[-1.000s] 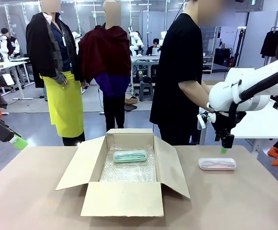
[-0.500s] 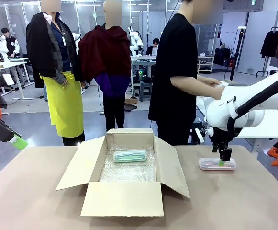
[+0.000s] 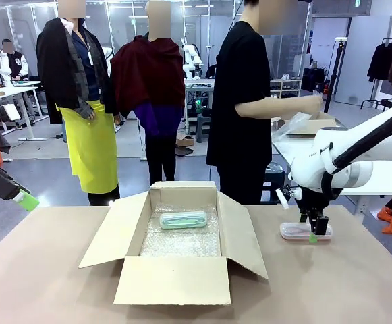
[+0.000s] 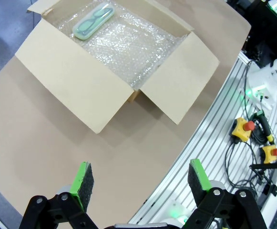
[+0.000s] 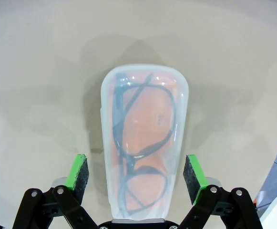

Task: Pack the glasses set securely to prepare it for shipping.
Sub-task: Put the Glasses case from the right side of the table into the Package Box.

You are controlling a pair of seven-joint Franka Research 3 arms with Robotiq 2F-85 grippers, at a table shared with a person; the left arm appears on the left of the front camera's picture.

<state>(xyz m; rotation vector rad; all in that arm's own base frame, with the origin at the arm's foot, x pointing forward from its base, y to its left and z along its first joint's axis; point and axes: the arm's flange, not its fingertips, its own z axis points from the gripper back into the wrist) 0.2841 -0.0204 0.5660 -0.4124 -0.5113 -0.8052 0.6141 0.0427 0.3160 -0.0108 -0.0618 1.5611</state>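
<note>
Centre right of the front view, my right gripper [image 3: 315, 229] has come down over the pale pink case [image 3: 297, 231].
A second ago it hung above that case; now its spread fingers straddle the case near its middle. The mint green case [image 3: 183, 220] lies on bubble wrap [image 3: 182, 244] inside the open cardboard box [image 3: 175, 280] mid-frame; my left gripper [image 3: 21, 197] idles at the left edge. Left wrist view: fingers apart, empty, box at top. Right wrist view: green pads [image 5: 78, 174] flank the pink case, gaps either side, so I judge closing on it comes next.
</note>
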